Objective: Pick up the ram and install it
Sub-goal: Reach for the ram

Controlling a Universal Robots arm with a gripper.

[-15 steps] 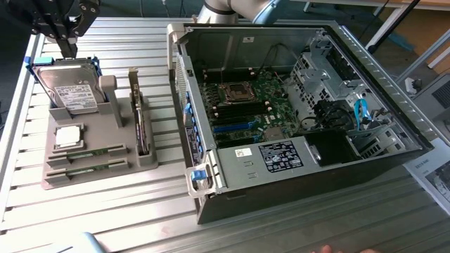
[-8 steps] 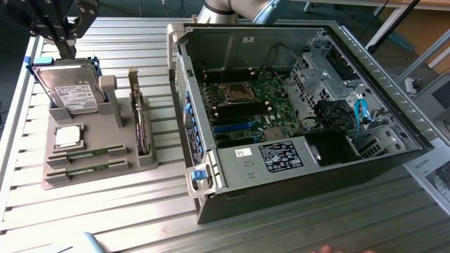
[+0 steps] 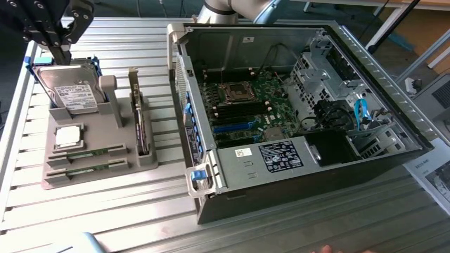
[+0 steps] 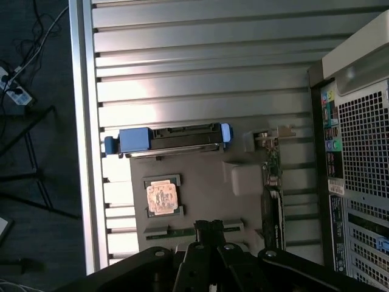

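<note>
My pincer (image 3: 62, 52) hangs clenched on nothing at the upper left of the exterior view, above the hard drive (image 3: 70, 89). The ram (image 3: 91, 154) stands on edge in a slot of the grey holder (image 3: 105, 138) at the lower left. Its long axis runs left to right, tipped slightly up toward the right. A second stick (image 3: 88, 168) lies parallel just below it. The open computer case (image 3: 239, 168) fills the right.

— What's on the slatted metal table (image 3: 105, 211)?
— A grey parts holder (image 3: 91, 138), right beneath the gripper (image 3: 60, 50).
— Anything else?
— An open computer case (image 3: 239, 168), farther from the gripper, beside the holder.
</note>
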